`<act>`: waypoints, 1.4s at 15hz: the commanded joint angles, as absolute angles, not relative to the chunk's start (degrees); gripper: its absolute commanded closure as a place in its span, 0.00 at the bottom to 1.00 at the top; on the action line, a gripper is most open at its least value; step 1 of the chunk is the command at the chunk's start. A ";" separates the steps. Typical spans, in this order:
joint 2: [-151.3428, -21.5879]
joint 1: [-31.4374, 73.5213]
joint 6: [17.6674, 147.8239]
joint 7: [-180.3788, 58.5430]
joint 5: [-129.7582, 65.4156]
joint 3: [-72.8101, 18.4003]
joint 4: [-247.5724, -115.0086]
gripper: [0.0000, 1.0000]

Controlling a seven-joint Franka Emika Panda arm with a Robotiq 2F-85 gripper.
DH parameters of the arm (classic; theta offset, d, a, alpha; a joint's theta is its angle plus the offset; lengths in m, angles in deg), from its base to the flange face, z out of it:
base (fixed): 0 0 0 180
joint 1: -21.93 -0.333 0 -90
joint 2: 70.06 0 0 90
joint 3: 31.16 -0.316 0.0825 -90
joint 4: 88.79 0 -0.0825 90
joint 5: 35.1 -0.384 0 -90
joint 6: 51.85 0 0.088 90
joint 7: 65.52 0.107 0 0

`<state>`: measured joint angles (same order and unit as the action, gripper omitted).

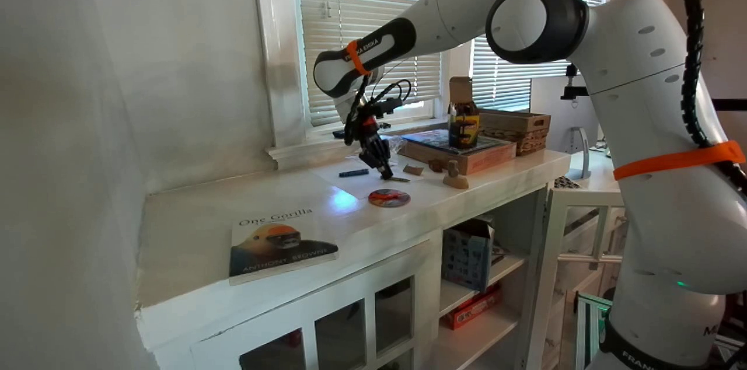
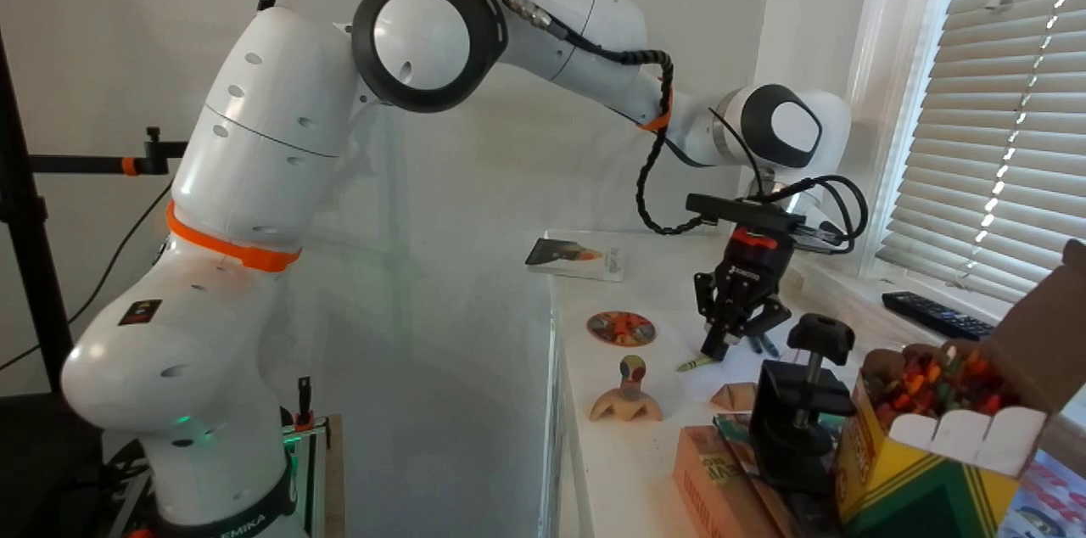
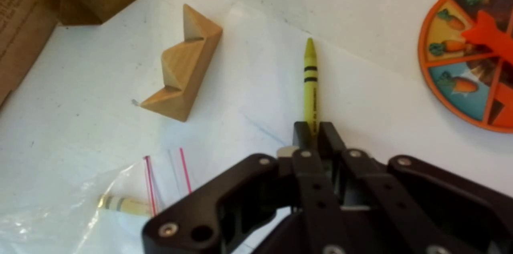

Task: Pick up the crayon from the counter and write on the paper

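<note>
Gripper [image 3: 314, 129], black: fingertips drawn narrow, pinching the rear of the yellow-green crayon [image 3: 311, 85]. Crayon: two black bands, point directed away from the gripper, low over white paper [image 3: 368, 101], its tip near the sheet's edge; whether it touches the sheet cannot be told. Paper: flat on the white countertop [image 1: 192, 236], faint bluish line [image 3: 266, 130] near the crayon. Carrot-picture spinner [image 3: 467, 54], round, orange-rimmed: to one side of the crayon. Toothed wooden block [image 3: 186, 69]: to the opposite side. Clear plastic bag [image 3: 48, 218], red-striped; banded yellow crayon [image 3: 126, 206] inside or beneath it, cannot tell which. Blue sticks [image 2: 769, 345], two, kind too small to tell: just beside the gripper in an exterior view. Bird-headed wooden figure [image 2: 628, 398], upright. Book [image 1: 283, 248], "One Gorilla", Anthony Browne: lying flat, well apart from the gripper. Crayon box [image 2: 942, 487], yellow and green, flap raised. Remote control [image 2: 937, 314], black, beneath the window blinds [image 2: 993, 122].
</note>
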<state>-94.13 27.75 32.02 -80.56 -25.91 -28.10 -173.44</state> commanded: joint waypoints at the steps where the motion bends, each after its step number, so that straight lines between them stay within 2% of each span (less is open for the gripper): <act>1: -94.20 28.20 31.29 -78.90 -27.08 -28.07 -172.48 0.98; 8: -83.12 29.34 39.64 -70.49 -39.01 -27.70 -179.55 0.98; 21: -55.50 27.38 90.24 -60.09 -38.36 -27.96 -215.19 0.98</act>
